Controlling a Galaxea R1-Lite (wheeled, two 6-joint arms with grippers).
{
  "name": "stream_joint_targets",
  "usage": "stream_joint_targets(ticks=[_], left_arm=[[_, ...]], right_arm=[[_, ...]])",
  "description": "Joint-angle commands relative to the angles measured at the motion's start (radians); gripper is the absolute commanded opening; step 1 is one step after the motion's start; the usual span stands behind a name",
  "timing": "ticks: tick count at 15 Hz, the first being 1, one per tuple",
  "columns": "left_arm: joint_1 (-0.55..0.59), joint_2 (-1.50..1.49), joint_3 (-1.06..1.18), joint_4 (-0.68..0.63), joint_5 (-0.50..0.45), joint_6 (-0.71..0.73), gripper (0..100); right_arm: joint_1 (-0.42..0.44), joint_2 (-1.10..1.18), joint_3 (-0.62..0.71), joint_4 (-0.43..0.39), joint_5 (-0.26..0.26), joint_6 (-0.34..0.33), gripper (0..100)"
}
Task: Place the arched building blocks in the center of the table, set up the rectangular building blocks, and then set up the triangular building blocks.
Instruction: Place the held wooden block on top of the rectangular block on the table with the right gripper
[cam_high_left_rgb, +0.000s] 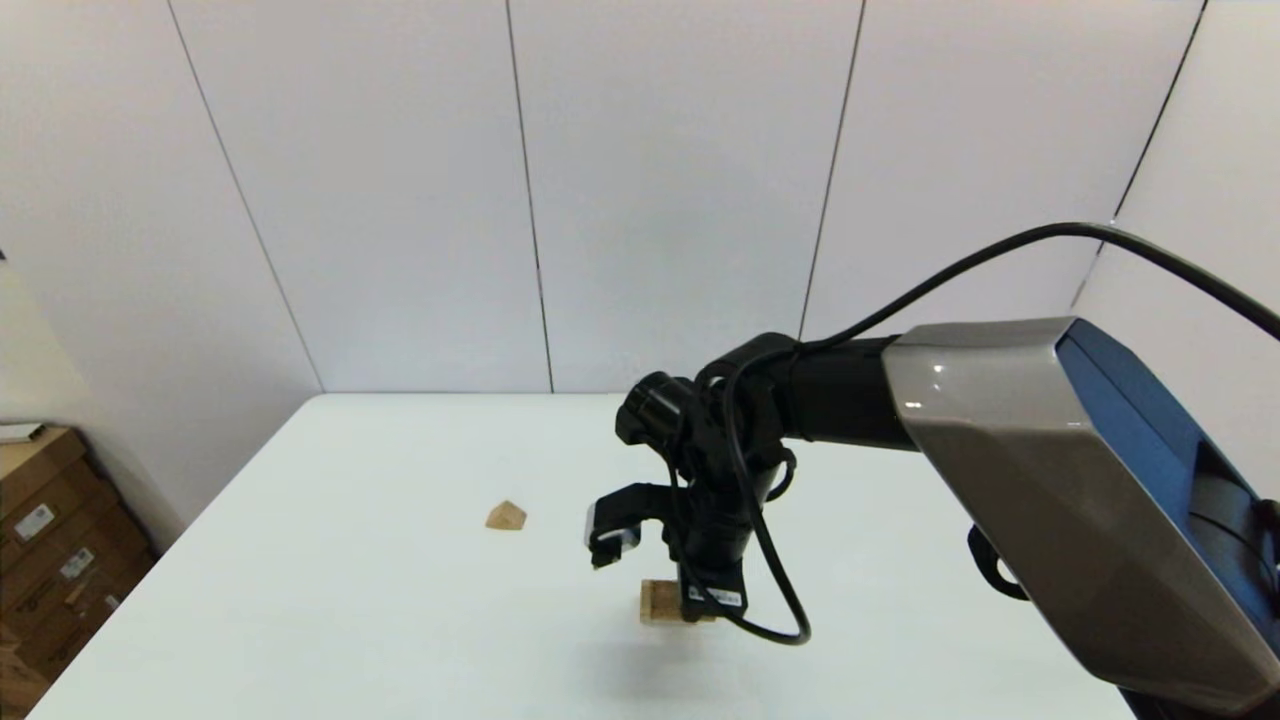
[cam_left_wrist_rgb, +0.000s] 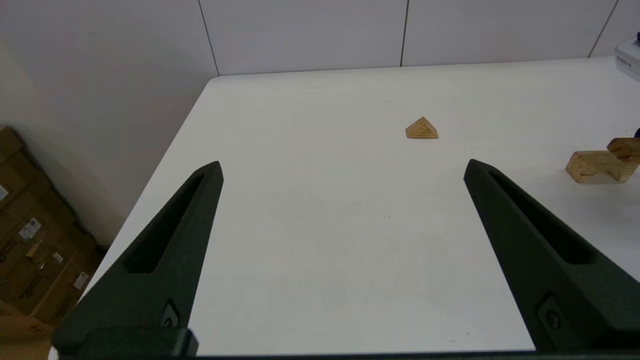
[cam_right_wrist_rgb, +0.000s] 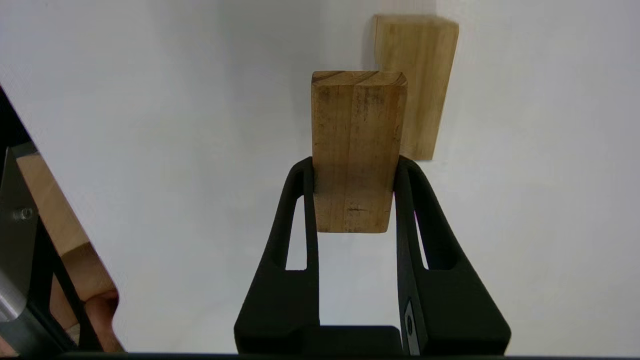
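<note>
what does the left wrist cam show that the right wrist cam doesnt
Only the left wrist view: the small triangle block alone on the table, the left gripper open with nothing between its fingers, and cardboard boxes beside the table.

Only the right wrist view: the right gripper shut on the flat oblong block, seen close up.

Both: the white table and the arched block. A darker piece of wood just above the arch at the left wrist view's edge may be the held block.
</note>
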Motion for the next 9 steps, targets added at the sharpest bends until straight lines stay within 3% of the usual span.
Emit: stream_joint_targets(ticks=[1, 9], left_arm=[[0.000, 0.001, 0.000, 0.000, 0.000, 0.000, 100], [0.000, 0.001, 0.000, 0.000, 0.000, 0.000, 100]], right_arm=[[0.002, 0.008, 0.000, -0.014, -0.001, -0.010, 0], [0.004, -0.010, 0.002, -0.017, 0.007, -0.007, 0]])
